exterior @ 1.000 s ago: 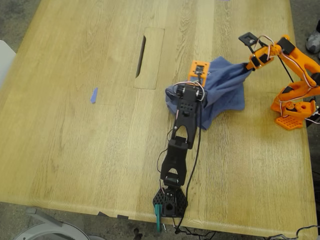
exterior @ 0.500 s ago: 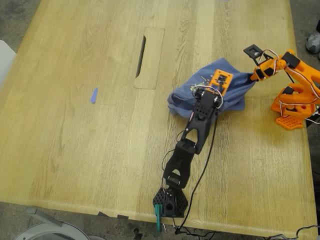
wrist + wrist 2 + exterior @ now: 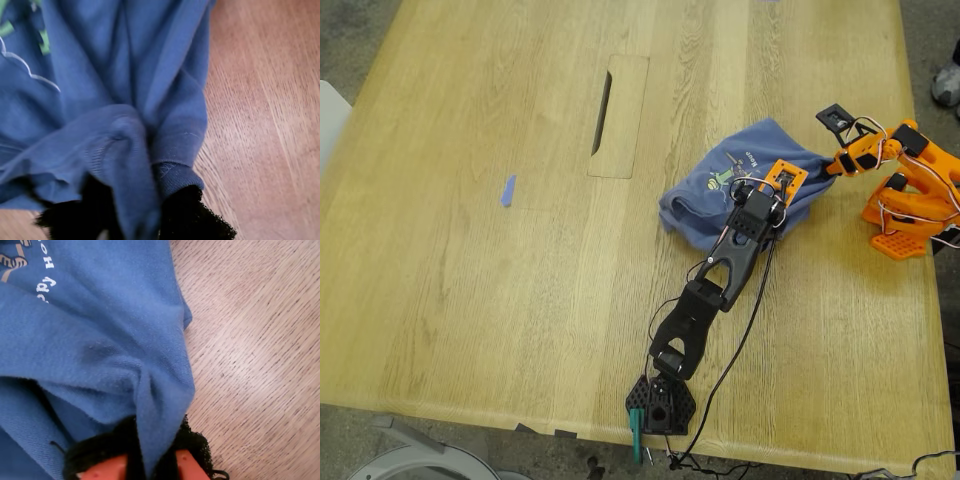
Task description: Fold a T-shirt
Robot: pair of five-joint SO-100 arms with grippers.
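The soft slate-blue cotton T-shirt (image 3: 735,185) lies bunched in rumpled folds on the pale oak-grain tabletop (image 3: 470,250), near the edge at the exterior view's right. My first gripper (image 3: 135,220) has its black fingers pinching a ribbed hem fold; my second gripper (image 3: 150,460) pinches another gathered fold.
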